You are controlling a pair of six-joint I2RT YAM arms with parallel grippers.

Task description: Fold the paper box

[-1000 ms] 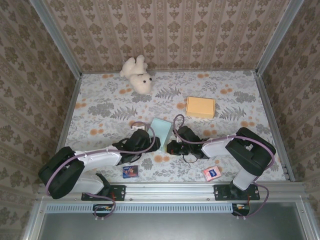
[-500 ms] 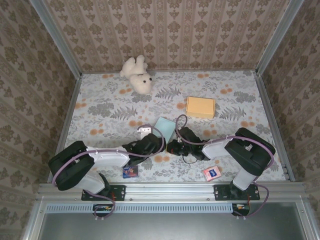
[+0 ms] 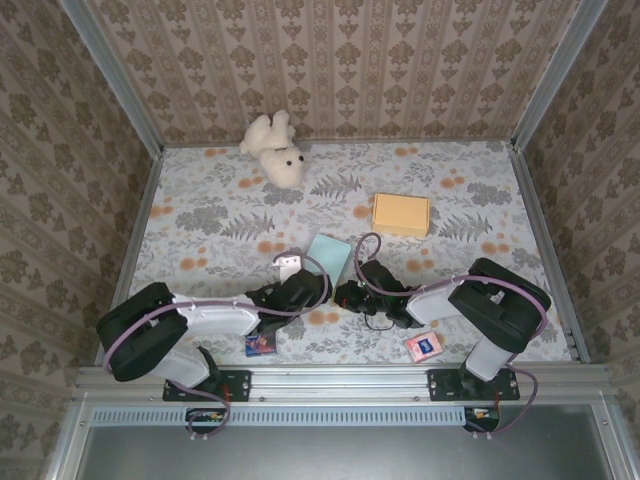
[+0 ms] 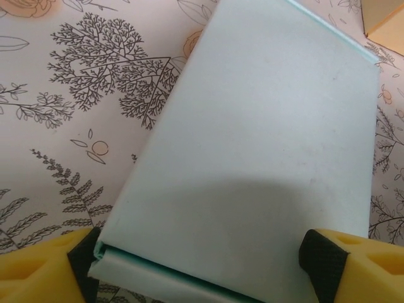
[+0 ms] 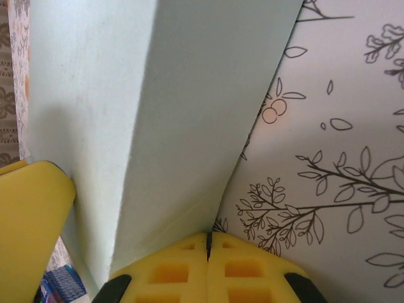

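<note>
On the floral table (image 3: 200, 220), centre-near, the flat pale-green paper box (image 3: 330, 252) has its near short end between the wide-spread jaws of the left gripper (image 4: 202, 259), the right pad over the top face, so not grasping it by the look. The right gripper (image 5: 208, 252) is clenched empty, tip low against the box's side. Best bet: left anchors, right tip pushes low along the crease so the panel hinges rather than buckles. Long axis runs near-to-far, far end angled slightly right toward the orange box (image 3: 400, 214).
</note>
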